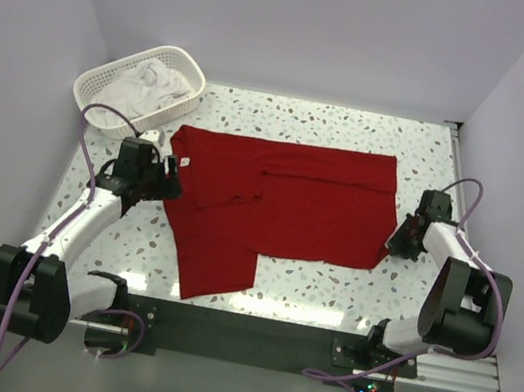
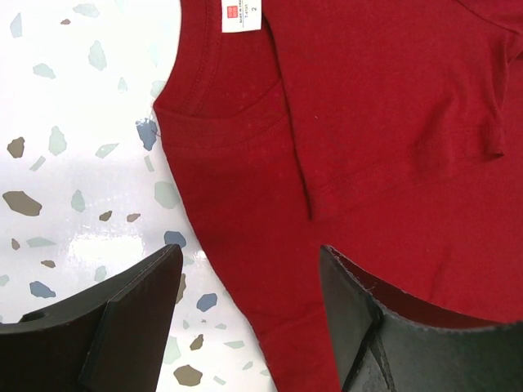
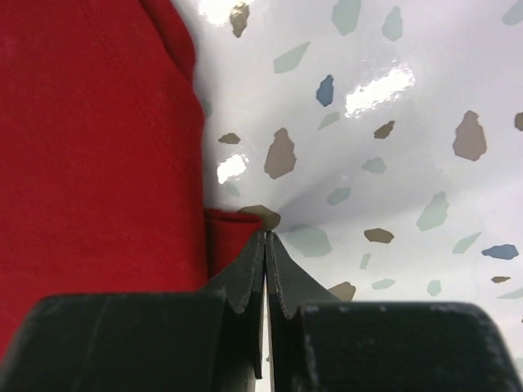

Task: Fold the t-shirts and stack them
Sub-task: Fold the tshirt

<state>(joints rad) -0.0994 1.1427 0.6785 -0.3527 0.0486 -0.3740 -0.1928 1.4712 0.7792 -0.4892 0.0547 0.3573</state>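
Observation:
The deep red t-shirt (image 1: 282, 200) lies flat across the middle of the table, part of it folded over itself, with a flap reaching toward the near edge. Its white neck label (image 2: 241, 15) shows in the left wrist view. My left gripper (image 1: 166, 177) (image 2: 249, 253) hangs open over the shirt's (image 2: 368, 122) collar-side edge, one finger above bare table and the other above cloth. My right gripper (image 1: 398, 242) (image 3: 267, 235) is shut at the shirt's (image 3: 90, 139) right edge. A rolled bit of hem lies just left of its tips, and no cloth shows between them. White t-shirts (image 1: 150, 85) sit crumpled in the basket.
A white lattice basket (image 1: 99, 81) stands at the back left corner, close behind my left arm. Pale walls enclose the speckled table (image 1: 355, 131) on three sides. A dark mounting rail (image 1: 238, 329) runs along the near edge.

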